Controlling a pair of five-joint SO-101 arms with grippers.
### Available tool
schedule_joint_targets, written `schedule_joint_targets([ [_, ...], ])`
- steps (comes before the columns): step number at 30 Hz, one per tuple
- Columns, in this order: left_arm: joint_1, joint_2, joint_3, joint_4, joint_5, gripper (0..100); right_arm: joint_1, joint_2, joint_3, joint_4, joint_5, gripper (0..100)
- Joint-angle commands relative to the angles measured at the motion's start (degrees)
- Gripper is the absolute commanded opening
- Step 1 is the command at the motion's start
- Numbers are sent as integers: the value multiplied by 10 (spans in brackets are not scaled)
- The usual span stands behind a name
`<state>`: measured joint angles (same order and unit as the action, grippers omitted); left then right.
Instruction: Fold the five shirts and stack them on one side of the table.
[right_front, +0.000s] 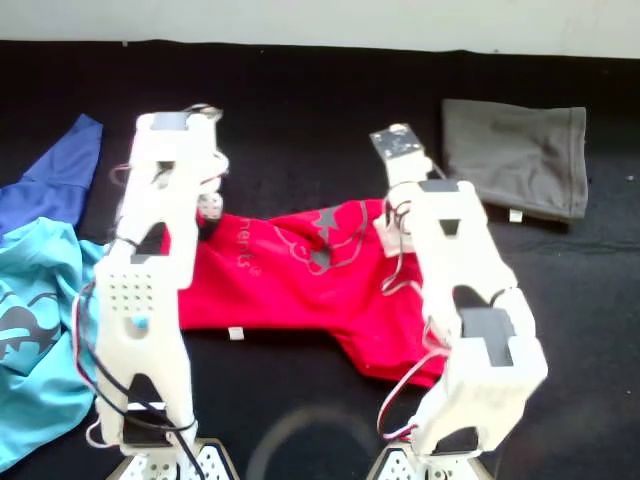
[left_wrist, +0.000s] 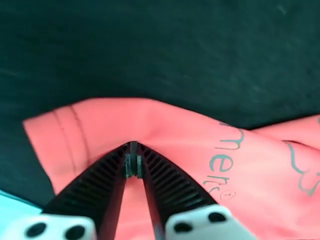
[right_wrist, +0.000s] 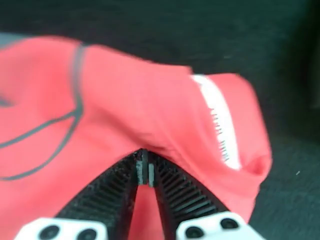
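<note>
A red shirt (right_front: 290, 275) with grey print lies spread across the middle of the black table (right_front: 300, 110). My left gripper (left_wrist: 133, 162) is shut on the red shirt (left_wrist: 165, 135) near its bottom hem, at the shirt's left end. My right gripper (right_wrist: 144, 170) is shut on a fold of the red shirt (right_wrist: 110, 115) close to the white collar label (right_wrist: 217, 125), at the shirt's far right edge. In the high view the white arms cover both pinch points. A folded grey shirt (right_front: 520, 155) rests at the back right.
A light blue shirt (right_front: 35, 320) with dark print lies crumpled at the left edge, with a dark blue shirt (right_front: 55, 175) behind it. Bare black cloth stretches along the back of the table and at the front right.
</note>
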<state>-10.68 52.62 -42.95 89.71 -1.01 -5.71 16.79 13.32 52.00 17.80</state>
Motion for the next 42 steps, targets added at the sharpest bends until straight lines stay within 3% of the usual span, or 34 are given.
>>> schedule_joint_targets([
  [1, -65, 40, -78, -6, -20, 8, 43, 41, -80, -7, -2, 6],
  [5, -95, 80, -160, 18, -21, 8, 54, 58, -124, 20, -1, 6],
  [11, -65, 89, -281, 115, -20, 8, 34, 57, -206, 128, -3, 6],
  [17, -56, -6, -255, 120, -20, 8, 23, 58, -353, 229, -4, 6],
  [22, -24, -50, -221, 95, -19, 8, 3, 70, -406, 191, -4, 6],
  [29, -7, 61, -198, 11, 11, 8, -33, 193, -413, 170, -4, 6],
  [42, -87, 87, -197, -52, -38, 8, 49, 271, -413, 89, -1, 6],
])
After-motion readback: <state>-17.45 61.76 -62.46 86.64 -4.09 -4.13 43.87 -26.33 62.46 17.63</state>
